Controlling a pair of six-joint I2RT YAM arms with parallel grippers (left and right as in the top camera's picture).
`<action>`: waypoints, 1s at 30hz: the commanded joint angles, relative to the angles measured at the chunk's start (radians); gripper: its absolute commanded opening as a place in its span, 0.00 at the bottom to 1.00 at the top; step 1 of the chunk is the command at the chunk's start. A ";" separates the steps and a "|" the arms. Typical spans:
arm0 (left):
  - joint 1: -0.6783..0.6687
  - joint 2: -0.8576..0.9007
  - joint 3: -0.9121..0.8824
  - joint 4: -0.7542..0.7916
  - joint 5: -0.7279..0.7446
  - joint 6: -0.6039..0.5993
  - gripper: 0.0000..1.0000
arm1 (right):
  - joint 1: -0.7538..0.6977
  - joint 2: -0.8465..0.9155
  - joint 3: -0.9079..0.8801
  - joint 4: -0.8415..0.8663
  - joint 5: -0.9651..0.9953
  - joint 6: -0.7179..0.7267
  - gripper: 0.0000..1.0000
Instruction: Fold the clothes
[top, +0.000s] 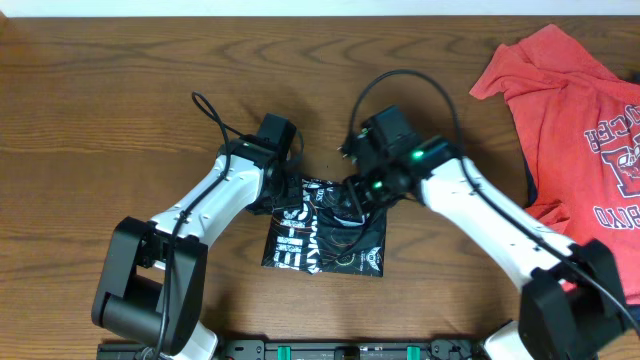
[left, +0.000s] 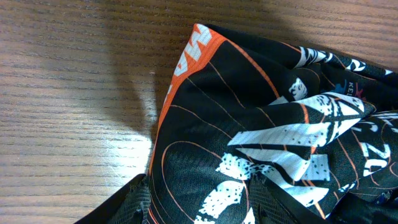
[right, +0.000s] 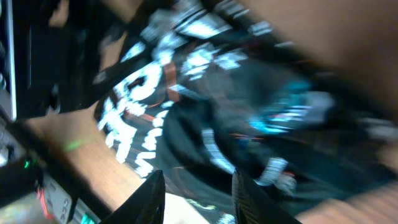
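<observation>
The black sports shirt (top: 325, 238), with orange lines and white lettering, lies as a small folded packet at the table's middle. My left gripper (top: 283, 195) is at its upper left edge. In the left wrist view the black shirt (left: 236, 93) fills the gap between the spread fingers (left: 138, 198) of the left gripper (left: 200, 185); whether they press it does not show. My right gripper (top: 350, 192) hovers over the packet's top. In the blurred right wrist view its fingers (right: 152, 193) stand apart above the black shirt (right: 205, 106), holding nothing. The red T-shirt (top: 585, 110) lies crumpled at the far right.
Bare wooden table (top: 100, 100) stretches to the left and back. Black cables (top: 215, 115) loop from both wrists over the table. A dark rail (top: 330, 350) runs along the front edge between the two arm bases.
</observation>
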 joint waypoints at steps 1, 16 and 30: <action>-0.001 0.009 -0.009 -0.003 0.002 0.003 0.54 | 0.054 0.072 0.001 0.010 -0.048 -0.016 0.35; -0.001 0.009 -0.009 -0.004 0.002 0.003 0.54 | 0.082 0.204 0.001 -0.247 0.135 0.032 0.01; 0.000 0.009 -0.006 -0.011 0.002 0.003 0.54 | -0.030 0.204 0.001 -0.414 0.427 0.250 0.08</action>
